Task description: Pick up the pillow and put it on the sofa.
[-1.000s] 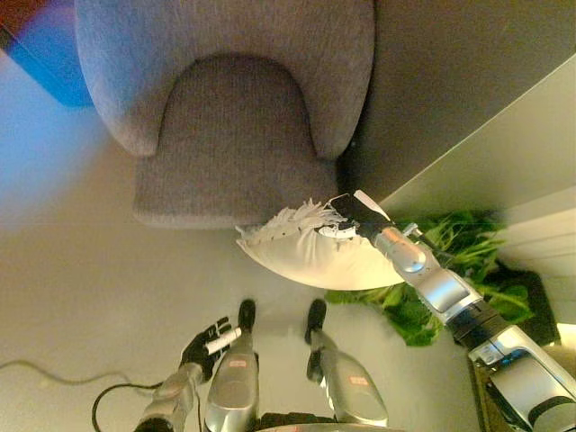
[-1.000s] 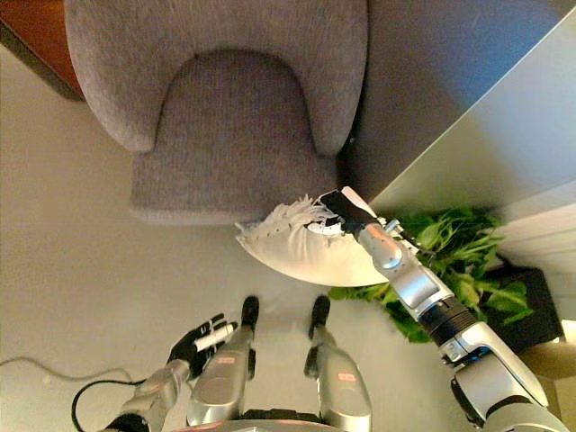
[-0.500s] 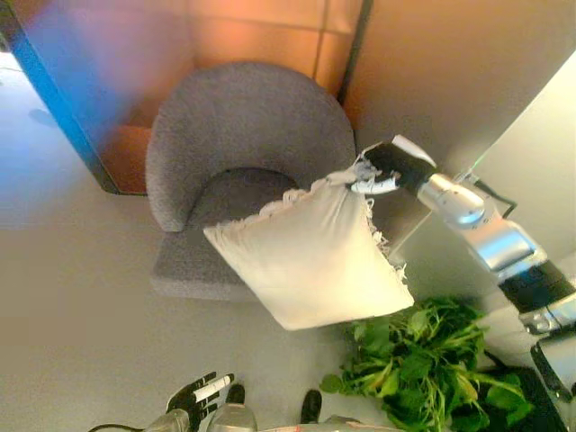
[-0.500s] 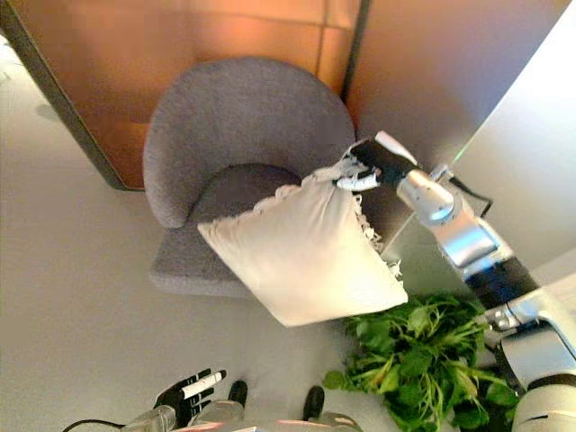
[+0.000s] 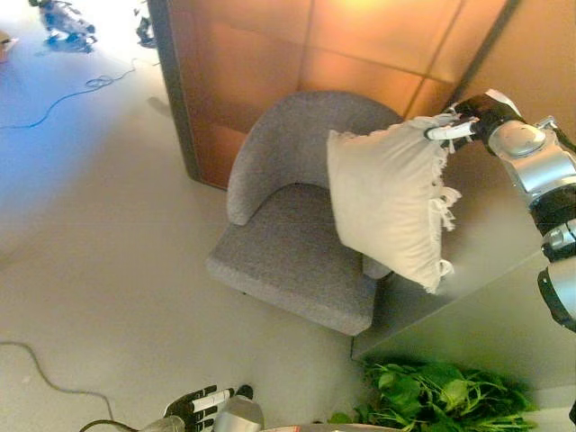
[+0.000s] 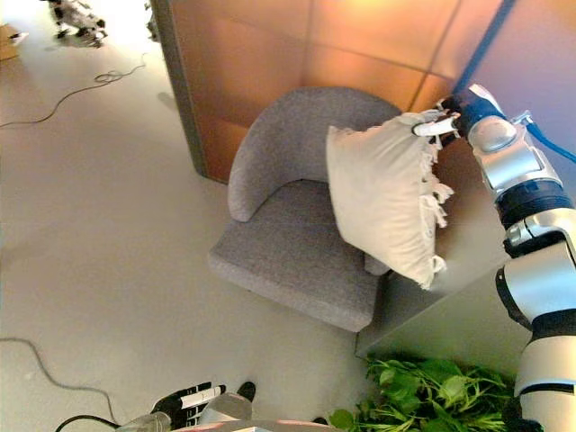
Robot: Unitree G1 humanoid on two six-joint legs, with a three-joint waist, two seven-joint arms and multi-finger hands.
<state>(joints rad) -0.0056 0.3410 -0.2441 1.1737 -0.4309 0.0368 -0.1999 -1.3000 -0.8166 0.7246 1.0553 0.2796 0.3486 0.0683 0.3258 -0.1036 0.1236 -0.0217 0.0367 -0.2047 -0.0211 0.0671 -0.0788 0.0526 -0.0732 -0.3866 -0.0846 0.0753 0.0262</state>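
Note:
A cream pillow (image 5: 391,202) with a fringed edge hangs in the air over the right side of the grey sofa chair (image 5: 297,256). My right hand (image 5: 468,121) is shut on the pillow's top right corner and holds it up; it also shows in the right eye view (image 6: 450,115). The pillow (image 6: 387,198) hangs in front of the chair's right armrest, above the seat. My left hand (image 5: 202,403) is low at the bottom edge, fingers relaxed, empty.
A brown panelled wall (image 5: 297,45) stands behind the chair. A grey cabinet top (image 5: 477,306) lies right of the chair, with a green leafy plant (image 5: 441,396) at its foot. Cables (image 6: 99,81) lie on the pale floor at upper left.
The camera has tilted up and shifted, so the chair shows lower and further right. My right hand has carried the pillow up and to the right; it now hangs more upright over the chair's right side.

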